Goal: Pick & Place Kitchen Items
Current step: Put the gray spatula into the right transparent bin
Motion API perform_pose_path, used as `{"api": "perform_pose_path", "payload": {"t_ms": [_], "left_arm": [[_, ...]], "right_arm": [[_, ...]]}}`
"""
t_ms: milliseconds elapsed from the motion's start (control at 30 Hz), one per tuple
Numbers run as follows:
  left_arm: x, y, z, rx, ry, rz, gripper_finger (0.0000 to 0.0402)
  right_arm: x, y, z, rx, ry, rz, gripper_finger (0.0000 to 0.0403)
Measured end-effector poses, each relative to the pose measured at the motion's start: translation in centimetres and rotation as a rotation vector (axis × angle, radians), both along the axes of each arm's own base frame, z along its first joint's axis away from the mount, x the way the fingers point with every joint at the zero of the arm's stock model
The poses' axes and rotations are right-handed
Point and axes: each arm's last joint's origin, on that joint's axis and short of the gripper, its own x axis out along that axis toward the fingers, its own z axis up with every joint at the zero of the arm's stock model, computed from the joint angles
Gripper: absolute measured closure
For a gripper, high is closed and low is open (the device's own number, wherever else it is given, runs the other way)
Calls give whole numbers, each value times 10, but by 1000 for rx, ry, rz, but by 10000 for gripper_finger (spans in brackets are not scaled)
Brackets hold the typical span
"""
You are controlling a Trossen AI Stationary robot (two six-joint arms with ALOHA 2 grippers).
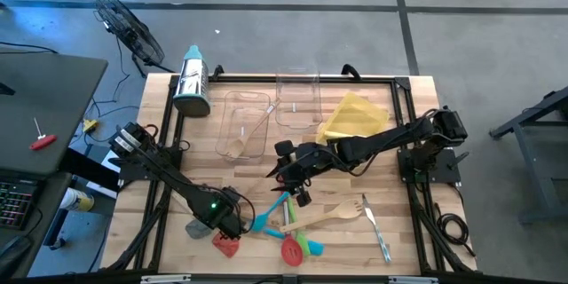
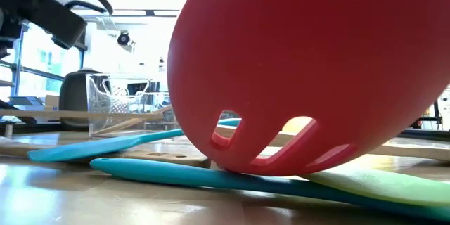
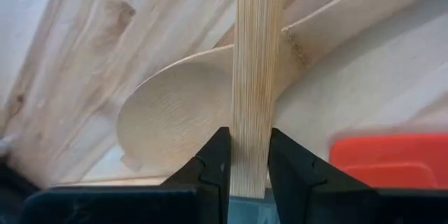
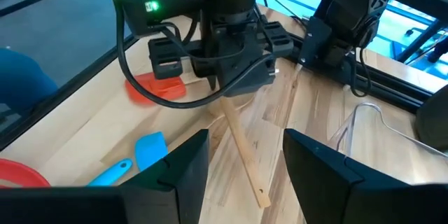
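Pale straight-grained wooden handle (image 3: pixel 257 77)

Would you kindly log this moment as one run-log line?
left gripper: shut on wooden utensil handle, table front | right gripper: open, empty, mid-table | wooden spoon: beneath handle

Two matte black robot arms built of boxy jointed segments. The left arm (image 1: pixel 169 177) has a small green light glowing on its wrist housing, and looped black cables run around that housing and its square black brackets. The left gripper (image 3: pixel 248 161) ends in two angular black fingers with stepped inner edges. The right arm (image 1: pixel 382 140) carries the right gripper (image 4: pixel 243 164), whose two broad, flat, wedge-shaped black fingers have smooth faces.
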Motion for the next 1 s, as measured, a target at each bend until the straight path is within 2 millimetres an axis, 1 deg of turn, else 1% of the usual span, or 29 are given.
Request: {"api": "perform_pose_path", "payload": {"t_ms": [133, 200, 233, 367, 433, 533, 633, 700, 800, 900, 1000], "left_arm": [[2, -1, 12, 16, 5, 3, 339], [2, -1, 20, 41, 18, 5, 339], [1, 0, 24, 61, 29, 8, 339], [-2, 3, 44, 138, 86, 22, 339], [-3, 5, 55, 190, 88, 31, 339], [-3, 9, 68, 287, 58, 34, 339], [-1, 12, 77, 402, -26, 14, 339], [1, 14, 80, 481, -101, -6, 339], [4, 17, 82, 602, -202, -39, 339], [7, 19, 85, 710, -292, -68, 339], [9, 21, 87, 800, -354, -115, 339]], "right_arm": [[0, 0, 0, -3, -3, -9, 227], [-2, 0, 5, 4, -12, -46, 227], [-5, 0, 11, 8, -25, -71, 227], [-25, -1, 48, 61, -122, -173, 227], [-36, -2, 61, 92, -137, -195, 227], [-53, -3, 79, 132, -148, -200, 227], [-68, -4, 92, 172, -155, -201, 227], [-73, -3, 96, 211, -152, -195, 227], [-75, 0, 94, 247, -123, -197, 227], [-73, 2, 89, 259, -90, -216, 227], [-71, 1, 82, 246, -57, -272, 227]]}}
